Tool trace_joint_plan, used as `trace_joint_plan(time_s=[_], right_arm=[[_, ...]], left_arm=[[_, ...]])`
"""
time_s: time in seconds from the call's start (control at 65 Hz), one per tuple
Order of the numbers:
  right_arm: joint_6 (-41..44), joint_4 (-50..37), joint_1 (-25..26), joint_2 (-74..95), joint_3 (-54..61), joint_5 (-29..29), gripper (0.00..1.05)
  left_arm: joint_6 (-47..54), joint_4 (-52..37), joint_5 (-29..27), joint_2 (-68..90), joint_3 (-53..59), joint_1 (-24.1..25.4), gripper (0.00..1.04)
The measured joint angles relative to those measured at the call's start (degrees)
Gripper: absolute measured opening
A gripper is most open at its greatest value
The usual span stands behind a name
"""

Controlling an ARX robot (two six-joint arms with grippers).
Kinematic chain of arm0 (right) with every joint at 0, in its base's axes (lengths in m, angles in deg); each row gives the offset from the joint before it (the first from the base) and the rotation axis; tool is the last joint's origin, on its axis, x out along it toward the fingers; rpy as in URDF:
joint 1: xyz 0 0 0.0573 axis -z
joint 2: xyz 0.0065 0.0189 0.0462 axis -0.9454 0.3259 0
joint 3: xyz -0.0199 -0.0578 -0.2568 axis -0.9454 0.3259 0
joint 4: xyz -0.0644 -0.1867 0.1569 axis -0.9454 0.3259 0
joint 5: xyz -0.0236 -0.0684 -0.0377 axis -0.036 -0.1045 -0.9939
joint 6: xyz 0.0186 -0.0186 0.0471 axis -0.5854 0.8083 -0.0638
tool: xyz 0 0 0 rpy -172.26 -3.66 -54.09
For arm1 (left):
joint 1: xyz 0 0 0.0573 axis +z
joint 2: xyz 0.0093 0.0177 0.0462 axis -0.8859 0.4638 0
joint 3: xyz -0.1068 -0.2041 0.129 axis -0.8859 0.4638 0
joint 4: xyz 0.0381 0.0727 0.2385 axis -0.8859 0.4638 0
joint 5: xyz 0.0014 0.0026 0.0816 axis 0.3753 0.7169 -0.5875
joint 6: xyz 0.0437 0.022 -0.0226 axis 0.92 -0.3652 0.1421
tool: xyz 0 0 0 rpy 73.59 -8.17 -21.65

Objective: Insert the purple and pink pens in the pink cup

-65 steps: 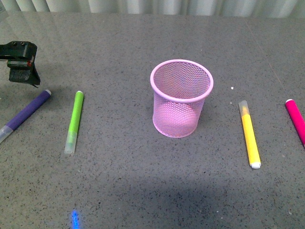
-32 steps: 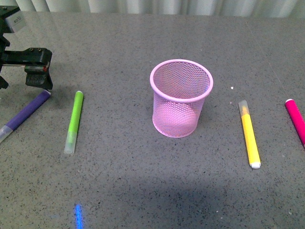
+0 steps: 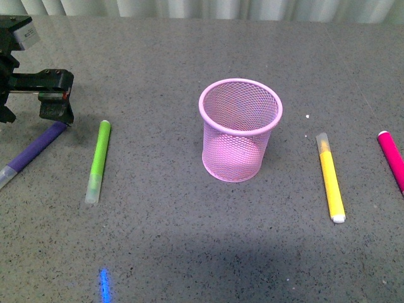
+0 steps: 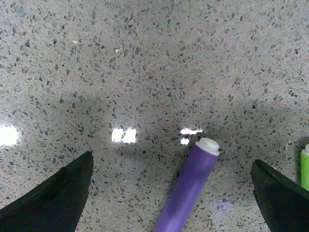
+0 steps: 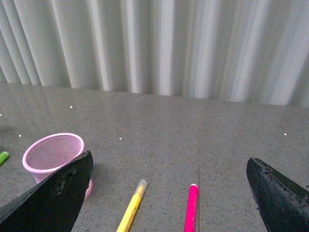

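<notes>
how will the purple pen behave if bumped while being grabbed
Purple pen looks round and smooth on the polished table, so it likely rolls if bumped. It looks rigid, so probably won't bend. Gripped at its end, where the left gripper sits, it may tilt.

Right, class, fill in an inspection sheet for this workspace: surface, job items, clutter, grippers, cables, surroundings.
Surface: grey speckled tabletop, glossy.
Job's things: pink cup upright at the centre, empty; purple pen lying far left; pink pen lying far right.
Clutter: green marker beside the purple pen; yellow marker beside the pink pen.
Grippers: left gripper open over the purple pen's plugged end; right gripper open, holding nothing.
Cables: nothing seen.
Surroundings: white pleated curtain behind the table.
</notes>
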Motion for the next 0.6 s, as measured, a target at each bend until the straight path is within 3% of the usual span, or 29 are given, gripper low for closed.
trace_joint_plan(time_s=[0.6], right_arm=[[0.0, 0.0, 0.0, 0.0, 0.0, 0.0, 0.97]], left_arm=[[-0.4, -0.9, -0.1, 1.2, 0.8, -0.7, 0.97]])
